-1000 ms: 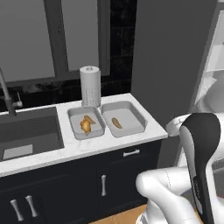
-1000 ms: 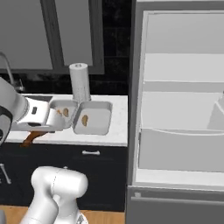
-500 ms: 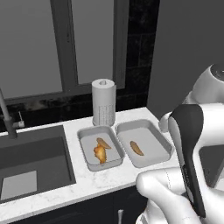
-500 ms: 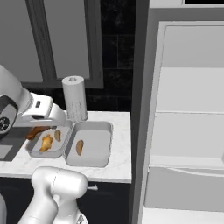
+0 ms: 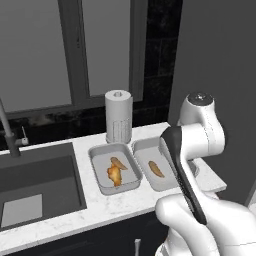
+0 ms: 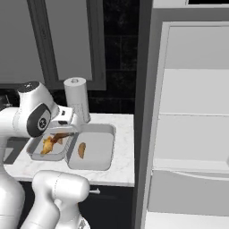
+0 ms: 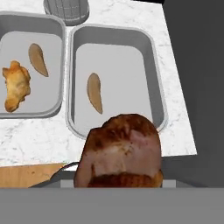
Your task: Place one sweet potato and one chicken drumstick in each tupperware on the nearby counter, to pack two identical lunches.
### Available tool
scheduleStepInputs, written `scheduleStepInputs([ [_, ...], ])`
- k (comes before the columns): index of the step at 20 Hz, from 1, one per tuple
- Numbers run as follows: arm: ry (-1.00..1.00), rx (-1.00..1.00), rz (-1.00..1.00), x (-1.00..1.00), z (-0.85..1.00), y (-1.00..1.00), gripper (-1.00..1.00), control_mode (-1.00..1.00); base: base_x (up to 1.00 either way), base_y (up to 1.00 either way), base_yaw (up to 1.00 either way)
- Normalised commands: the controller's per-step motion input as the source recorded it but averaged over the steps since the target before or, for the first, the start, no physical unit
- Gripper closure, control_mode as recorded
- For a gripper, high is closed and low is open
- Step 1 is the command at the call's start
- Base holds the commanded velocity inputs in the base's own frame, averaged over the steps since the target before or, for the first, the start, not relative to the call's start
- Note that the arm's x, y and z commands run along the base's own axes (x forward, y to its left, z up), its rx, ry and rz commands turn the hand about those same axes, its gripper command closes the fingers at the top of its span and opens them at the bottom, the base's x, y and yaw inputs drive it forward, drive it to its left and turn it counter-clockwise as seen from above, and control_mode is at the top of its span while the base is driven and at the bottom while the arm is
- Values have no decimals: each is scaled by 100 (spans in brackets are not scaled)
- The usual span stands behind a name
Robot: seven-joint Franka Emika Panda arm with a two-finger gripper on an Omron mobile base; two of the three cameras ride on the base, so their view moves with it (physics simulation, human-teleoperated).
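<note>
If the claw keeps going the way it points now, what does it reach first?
Probably the right tupperware, near its sweet potato. The held drumstick would touch first; depth is unclear.

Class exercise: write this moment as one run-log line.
gripper: shut on chicken drumstick | left tupperware: sweet potato, drumstick | right tupperware: sweet potato only | next: probably lower drumstick there

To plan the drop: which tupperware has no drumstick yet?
The tupperware farther from the sink: it holds only a sweet potato; the other already has both.
</note>
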Motion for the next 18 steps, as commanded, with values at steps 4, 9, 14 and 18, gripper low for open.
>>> scheduleStepInputs([
  [4, 6, 0, 6, 100, -81, -21, 100, -100, 0, 0, 0],
  [9, 7, 0, 7, 99, -68, -6, 100, -100, 0, 0, 0],
  [14, 14, 0, 7, 66, -52, -23, 100, -100, 0, 0, 0],
  [18, 18, 0, 3, 56, -50, -6, 100, -100, 0, 0, 0],
])
